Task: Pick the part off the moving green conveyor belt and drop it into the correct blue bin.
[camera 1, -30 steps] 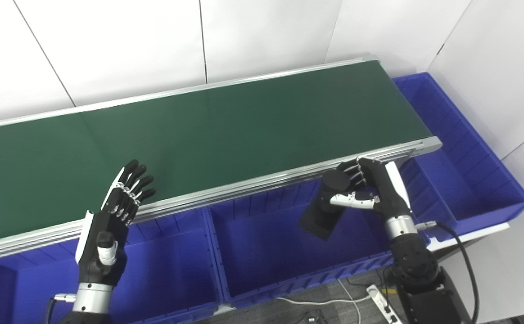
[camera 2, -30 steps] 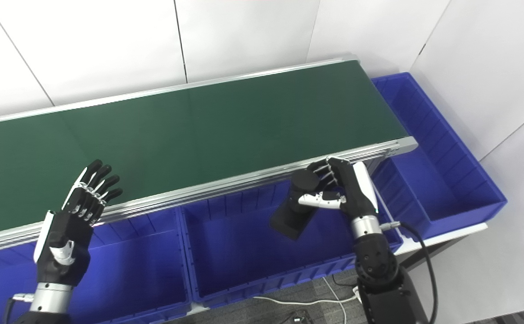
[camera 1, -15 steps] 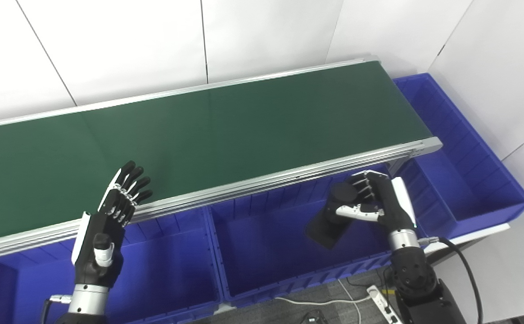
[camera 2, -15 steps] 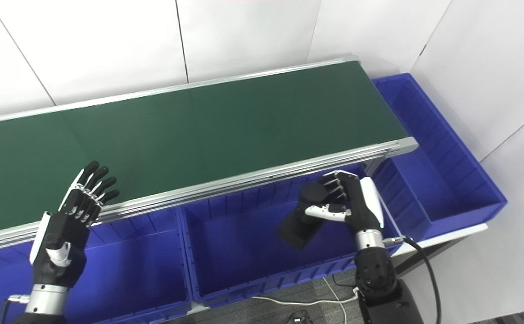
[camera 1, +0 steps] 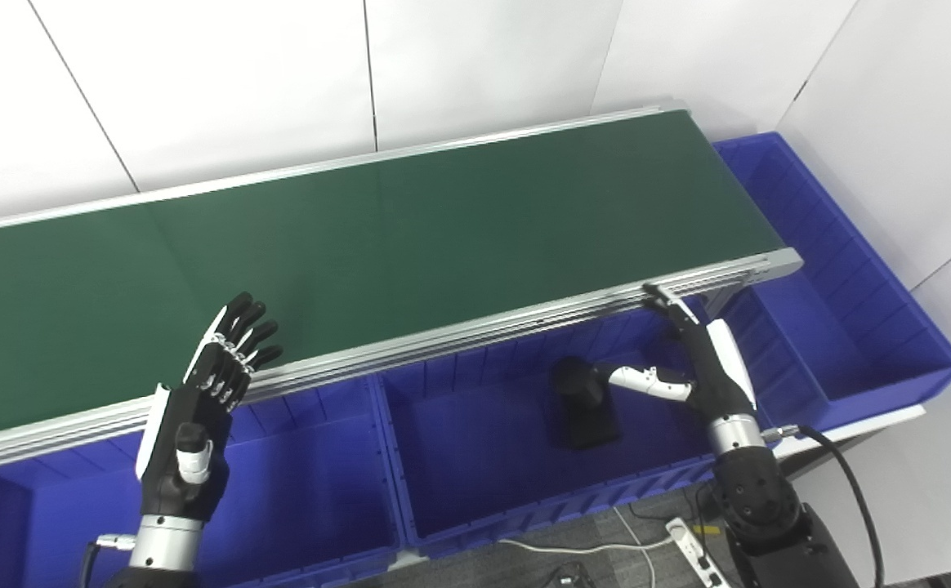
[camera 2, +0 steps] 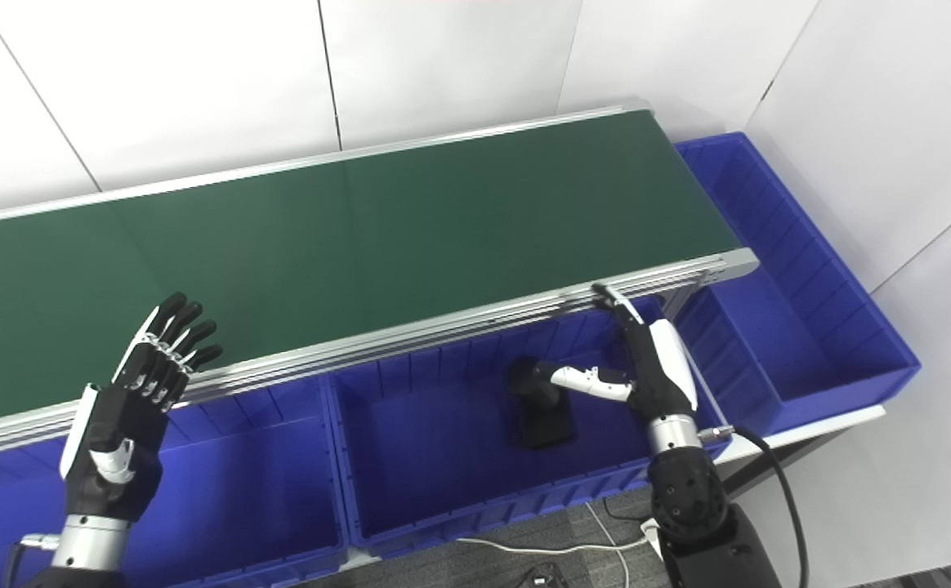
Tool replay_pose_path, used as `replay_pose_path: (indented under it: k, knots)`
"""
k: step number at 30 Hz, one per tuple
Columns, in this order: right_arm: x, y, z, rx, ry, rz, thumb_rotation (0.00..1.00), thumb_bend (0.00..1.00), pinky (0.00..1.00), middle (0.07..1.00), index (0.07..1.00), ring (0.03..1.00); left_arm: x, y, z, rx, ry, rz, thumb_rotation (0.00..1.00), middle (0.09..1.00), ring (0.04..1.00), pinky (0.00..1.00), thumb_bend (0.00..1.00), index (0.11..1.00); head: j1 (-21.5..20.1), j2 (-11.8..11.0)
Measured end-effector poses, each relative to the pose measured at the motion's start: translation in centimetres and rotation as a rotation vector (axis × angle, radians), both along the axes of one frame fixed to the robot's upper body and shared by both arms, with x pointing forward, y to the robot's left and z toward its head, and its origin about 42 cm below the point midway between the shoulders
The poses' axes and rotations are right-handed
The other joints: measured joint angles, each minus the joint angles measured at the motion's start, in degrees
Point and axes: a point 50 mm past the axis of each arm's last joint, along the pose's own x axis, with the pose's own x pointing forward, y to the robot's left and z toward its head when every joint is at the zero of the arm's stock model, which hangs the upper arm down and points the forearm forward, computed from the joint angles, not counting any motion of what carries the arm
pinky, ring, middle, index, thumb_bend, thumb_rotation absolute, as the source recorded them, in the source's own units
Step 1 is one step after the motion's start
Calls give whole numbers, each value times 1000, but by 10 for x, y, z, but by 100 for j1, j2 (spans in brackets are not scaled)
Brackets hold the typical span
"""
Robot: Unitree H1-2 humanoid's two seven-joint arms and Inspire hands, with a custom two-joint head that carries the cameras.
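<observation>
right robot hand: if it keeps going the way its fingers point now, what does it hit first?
Probably the conveyor's aluminium side rail: the right robot hand is open, its fingertips already at the rail's edge. Depth is unclear; they may pass just under it.

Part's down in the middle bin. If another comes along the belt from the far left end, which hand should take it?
Left, probably. The left hand is open at the belt's near edge; the right hand is open over the middle bin beside the black part.

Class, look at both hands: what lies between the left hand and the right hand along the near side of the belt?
The conveyor's aluminium rail, blue bin walls and the black part in the middle bin; left eye view shows it.
</observation>
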Motion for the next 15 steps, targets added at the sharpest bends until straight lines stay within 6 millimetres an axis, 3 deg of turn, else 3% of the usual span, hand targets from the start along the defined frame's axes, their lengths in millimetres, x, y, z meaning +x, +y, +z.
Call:
replay_pose_path:
  k: [11, 14, 15]
  knots:
    - [1, 1, 1, 4, -5, 2, 484, 1000, 974, 1000, 997, 1000, 0, 0, 0, 1, -1, 2, 1000, 921, 875, 809, 1000, 924, 210, 0]
    - [2, 5, 7, 22, -48, 21, 459, 999, 980, 1000, 979, 999, 0, 0, -3, 19, 6, 2, 1000, 915, 872, 804, 1000, 920, 299, 0]
    - [3, 7, 10, 30, -75, 33, 471, 1000, 938, 981, 948, 961, 0, 1, -4, 21, 8, 3, 1000, 912, 870, 805, 1000, 917, 342, 0]
